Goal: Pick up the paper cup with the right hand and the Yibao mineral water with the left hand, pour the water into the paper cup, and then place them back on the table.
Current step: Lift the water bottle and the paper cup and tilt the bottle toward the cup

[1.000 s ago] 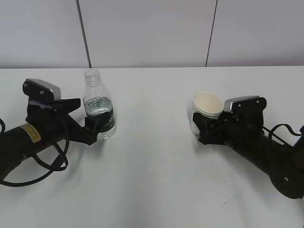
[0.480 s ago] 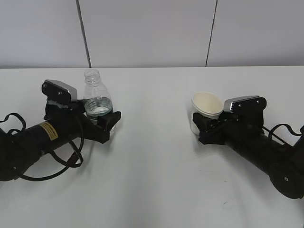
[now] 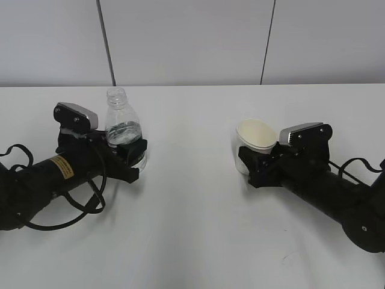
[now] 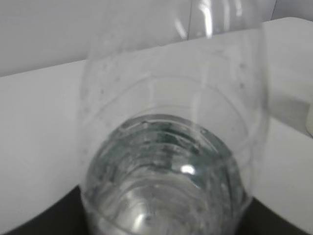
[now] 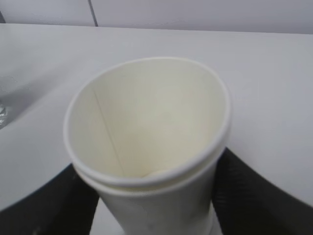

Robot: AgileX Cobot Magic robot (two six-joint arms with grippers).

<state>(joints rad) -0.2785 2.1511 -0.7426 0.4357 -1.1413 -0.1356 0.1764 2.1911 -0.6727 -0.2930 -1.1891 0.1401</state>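
The Yibao mineral water (image 3: 122,123), a clear capless bottle partly filled, stands upright on the white table (image 3: 192,235) at the left. My left gripper (image 3: 133,154) is shut on its lower body and hides most of the green label. In the left wrist view the bottle (image 4: 171,161) fills the frame between the black fingers (image 4: 29,220). The cream-white paper cup (image 3: 254,139) is at the right, tilted to the right, its rim squeezed oval. My right gripper (image 3: 252,170) is shut on it. In the right wrist view the cup (image 5: 151,122) sits between the ribbed fingers (image 5: 254,196).
A grey panelled wall (image 3: 192,42) stands behind the table's far edge. Black cables (image 3: 72,211) loop beside the left arm, and another (image 3: 361,164) by the right arm. A stretch of bare tabletop separates the two arms.
My left gripper moved in around the bottle and closed on its lower body. My right gripper shifted the cup slightly to the left, with more tilt.
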